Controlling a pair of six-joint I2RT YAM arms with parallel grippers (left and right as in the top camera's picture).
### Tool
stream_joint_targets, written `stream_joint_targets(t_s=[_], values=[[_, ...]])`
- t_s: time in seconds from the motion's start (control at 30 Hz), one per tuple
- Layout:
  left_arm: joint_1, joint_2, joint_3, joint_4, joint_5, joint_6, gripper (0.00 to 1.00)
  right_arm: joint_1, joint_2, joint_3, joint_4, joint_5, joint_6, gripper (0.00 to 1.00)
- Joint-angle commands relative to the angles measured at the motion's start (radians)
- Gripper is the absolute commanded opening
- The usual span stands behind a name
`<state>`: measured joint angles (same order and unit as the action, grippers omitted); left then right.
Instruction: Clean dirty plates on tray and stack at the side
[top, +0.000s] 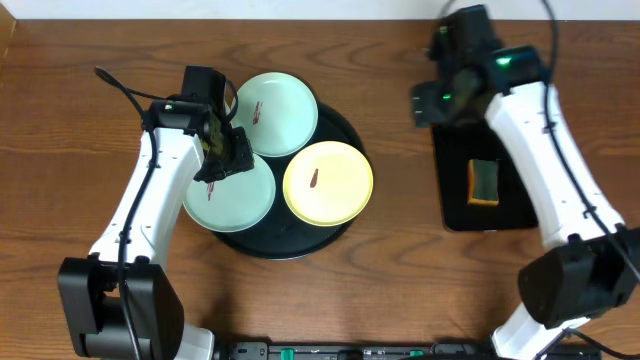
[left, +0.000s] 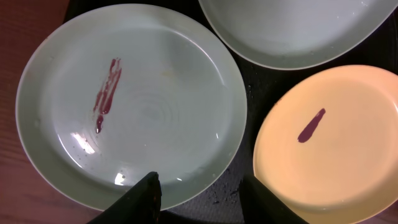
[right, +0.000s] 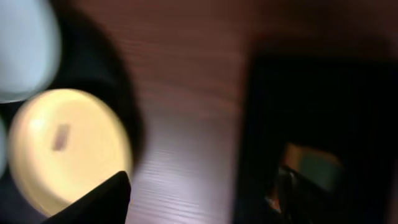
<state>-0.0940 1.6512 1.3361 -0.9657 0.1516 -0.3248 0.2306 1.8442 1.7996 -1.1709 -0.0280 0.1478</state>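
Three smooth, glazed round plates fill a glossy black tray, round and low-rimmed, at the centre of a wood-grain table. The upper mint plate sits at the tray's top edge. The lower mint plate overhangs its left side, and the yellow plate lies to the right. Faint concentric rings show in the lower mint plate's shallow well, which carries a long reddish-brown streak. The yellow plate bears a shorter dab, and the upper mint plate a small mark.

The left gripper hangs over the spot where the two mint plates come closest, above the lower one's upper rim. In the wrist view its two dark, matte fingers stand apart with nothing between them. They frame that plate's rim and a strip of bare tray speckled with droplets or crumbs.

At the upper right of the overhead frame, well apart from the plates, the right gripper hovers just off the top left corner of a small black rectangular tray. A block-shaped sponge, green on orange, lies on it. The right wrist view is blurred, but one finger sits far out at lower left, so the jaws are spread and grip nothing.
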Motion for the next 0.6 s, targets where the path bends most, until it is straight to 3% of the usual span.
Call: stream_joint_targets(t_s=[0.0,0.23,0.3,0.37,0.57], values=[[-0.027,-0.024,-0.004,0.012,0.024,0.005,0.43,-0.119,0.002,0.000,-0.032,0.039,-0.006,0.74],[-0.211,0.002,-0.004,0.148,0.066,-0.070,0.43,-0.374,0.002,-0.002,-0.051,-0.007,-0.003,0.75],[-0.281,0.021,-0.004,0.208,0.066,-0.108,0.44,-0.438,0.002,-0.003,-0.052,-0.006,-0.004,0.81],[-0.359,0.048,-0.004,0.277,0.066,-0.146,0.44,-0.497,0.002,-0.003,-0.052,-0.006,-0.003,0.99],[-0.562,0.139,-0.004,0.480,0.065,-0.179,0.44,-0.622,0.002,-0.003,-0.052,-0.006,-0.004,0.99]])
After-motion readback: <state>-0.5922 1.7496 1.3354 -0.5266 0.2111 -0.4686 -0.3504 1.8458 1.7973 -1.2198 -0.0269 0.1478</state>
